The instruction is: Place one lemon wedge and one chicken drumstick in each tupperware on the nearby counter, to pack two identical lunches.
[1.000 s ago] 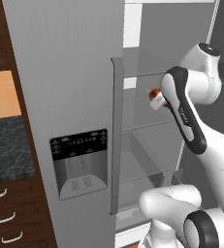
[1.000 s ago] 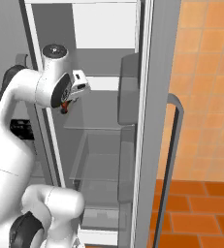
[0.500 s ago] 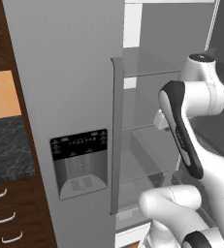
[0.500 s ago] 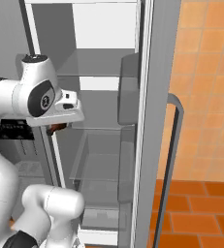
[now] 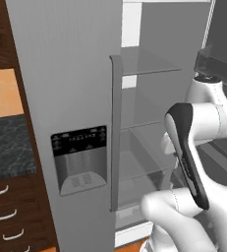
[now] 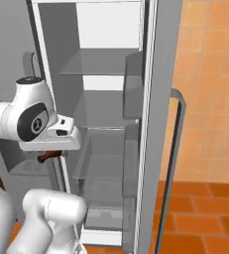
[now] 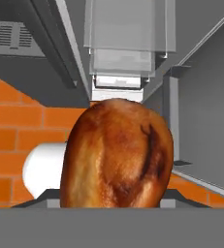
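One browned chicken drumstick [image 7: 116, 155] held in the claw [image 6: 50, 156], beside one open fridge [image 6: 106, 129] with bare glass shelves.

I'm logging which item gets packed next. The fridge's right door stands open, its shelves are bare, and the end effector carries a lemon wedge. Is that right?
Not quite: the end effector carries a browned chicken drumstick, not a lemon wedge, as the hand view shows. The rest holds: the fridge's right door stands open and the glass shelves are bare.
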Controlling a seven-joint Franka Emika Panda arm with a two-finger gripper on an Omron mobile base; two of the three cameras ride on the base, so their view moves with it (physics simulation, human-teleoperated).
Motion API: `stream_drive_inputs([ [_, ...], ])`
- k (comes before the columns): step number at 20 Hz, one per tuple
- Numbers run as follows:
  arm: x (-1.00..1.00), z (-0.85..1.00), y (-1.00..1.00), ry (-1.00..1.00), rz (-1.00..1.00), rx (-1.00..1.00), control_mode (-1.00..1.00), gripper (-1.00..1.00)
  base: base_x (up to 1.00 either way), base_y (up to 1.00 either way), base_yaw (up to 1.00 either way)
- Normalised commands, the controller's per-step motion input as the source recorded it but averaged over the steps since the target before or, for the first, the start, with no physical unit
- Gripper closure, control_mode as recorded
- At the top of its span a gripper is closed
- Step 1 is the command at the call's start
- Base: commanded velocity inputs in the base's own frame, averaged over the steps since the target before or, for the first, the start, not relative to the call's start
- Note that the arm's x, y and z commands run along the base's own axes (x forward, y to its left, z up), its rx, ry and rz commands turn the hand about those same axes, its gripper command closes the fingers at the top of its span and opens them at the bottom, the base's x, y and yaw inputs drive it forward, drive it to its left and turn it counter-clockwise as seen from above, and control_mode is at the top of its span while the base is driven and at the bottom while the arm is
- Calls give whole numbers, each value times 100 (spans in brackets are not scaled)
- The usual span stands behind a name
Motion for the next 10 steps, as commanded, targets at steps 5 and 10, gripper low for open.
stream_drive_inputs([
  [5,0,0,0,0,0,0,100,100,-62,91,0],
  [10,0,0,0,0,0,0,100,100,-50,100,0],
])
